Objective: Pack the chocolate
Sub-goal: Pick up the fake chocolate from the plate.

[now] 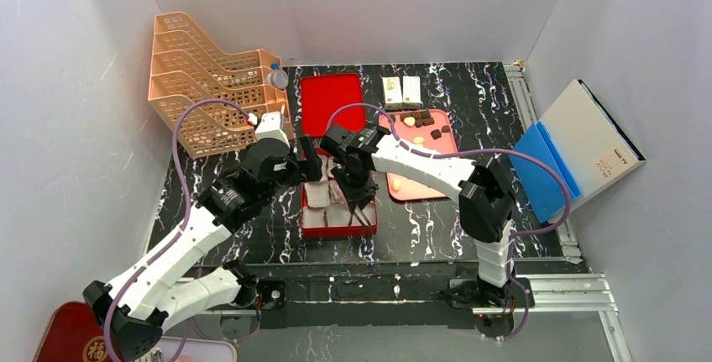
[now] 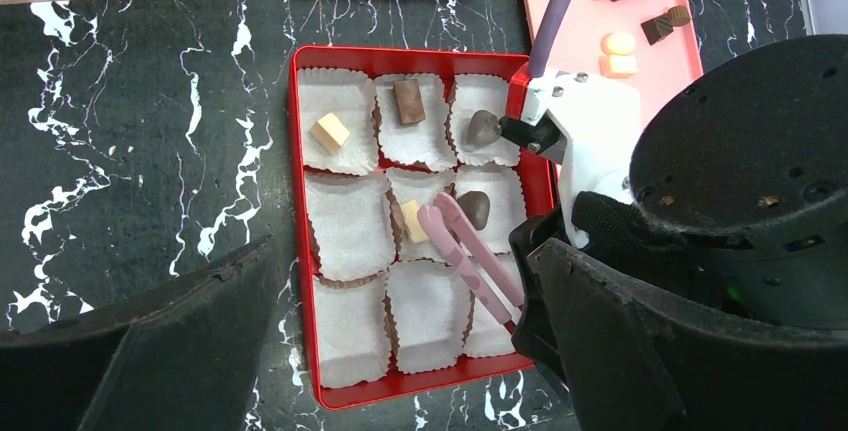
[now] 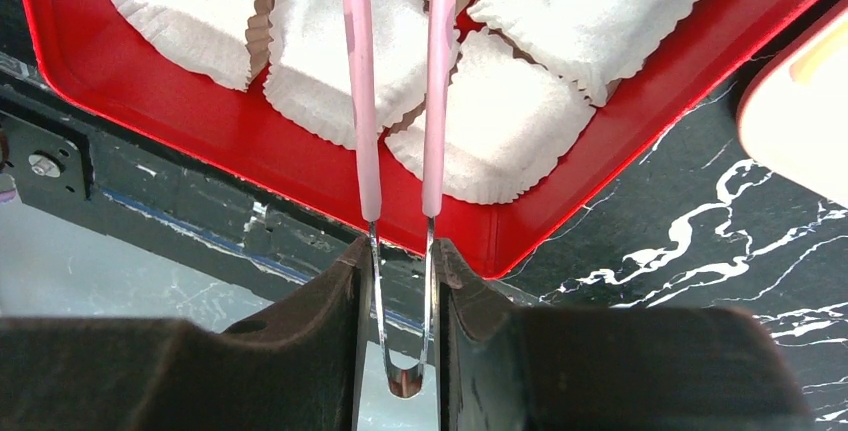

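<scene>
Chocolate [image 2: 408, 101] sits in 2 places. 5 pcs are in the red box [image 2: 296, 251], 3 dark and 2 pale yellow, one per paper cup [image 2: 348, 236]: far row full, mid row centre + right. The rest lie loose on the pink tray [image 2: 655, 81] beside the box. Tray count unclear: the left wrist view cuts off its far end and the right arm covers its near part; at least 8 pcs show. 9 cups, 3x3, near-right one partly hidden by the arm. Pink tongs [image 2: 465, 251] have tips at the pale pc in the centre cup, can't tell if gripped; tips cut off in the right wrist view. Right gripper [image 3: 400, 271] fingers are clamped on the tongs' metal rear. Left gripper [image 1: 304, 163] is spread wide, holding nothing, over the box. 2 white cartons [image 1: 401, 91] and 1 red lid [image 1: 332, 102] lie further back.
</scene>
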`<action>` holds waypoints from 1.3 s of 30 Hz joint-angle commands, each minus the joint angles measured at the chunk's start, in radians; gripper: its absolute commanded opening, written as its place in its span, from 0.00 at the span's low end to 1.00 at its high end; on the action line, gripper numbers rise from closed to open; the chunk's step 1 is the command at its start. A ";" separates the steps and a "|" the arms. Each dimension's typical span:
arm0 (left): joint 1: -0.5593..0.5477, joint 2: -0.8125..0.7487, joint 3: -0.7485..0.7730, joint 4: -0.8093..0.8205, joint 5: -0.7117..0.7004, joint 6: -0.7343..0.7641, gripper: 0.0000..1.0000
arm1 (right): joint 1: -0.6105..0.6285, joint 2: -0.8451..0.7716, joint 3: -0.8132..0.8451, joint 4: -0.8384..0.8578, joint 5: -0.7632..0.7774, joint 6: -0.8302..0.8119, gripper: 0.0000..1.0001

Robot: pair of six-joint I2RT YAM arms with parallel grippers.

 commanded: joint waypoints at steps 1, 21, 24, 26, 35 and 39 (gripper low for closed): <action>0.007 -0.009 0.004 -0.013 -0.014 0.001 0.98 | -0.015 -0.057 0.072 -0.027 0.062 0.005 0.30; 0.007 0.024 0.005 0.015 0.017 -0.005 0.98 | -0.339 -0.315 -0.116 -0.016 0.181 -0.018 0.27; 0.006 0.032 0.007 0.019 0.018 -0.005 0.98 | -0.419 -0.315 -0.163 0.004 0.182 -0.032 0.27; 0.006 0.036 0.006 0.023 0.020 -0.004 0.98 | -0.465 -0.312 -0.190 0.030 0.177 -0.040 0.27; 0.007 0.062 0.012 0.038 0.018 0.017 0.98 | -0.627 -0.186 -0.166 0.105 0.160 -0.086 0.28; 0.007 0.085 0.021 0.047 0.024 0.029 0.98 | -0.659 -0.090 -0.109 0.101 0.147 -0.108 0.32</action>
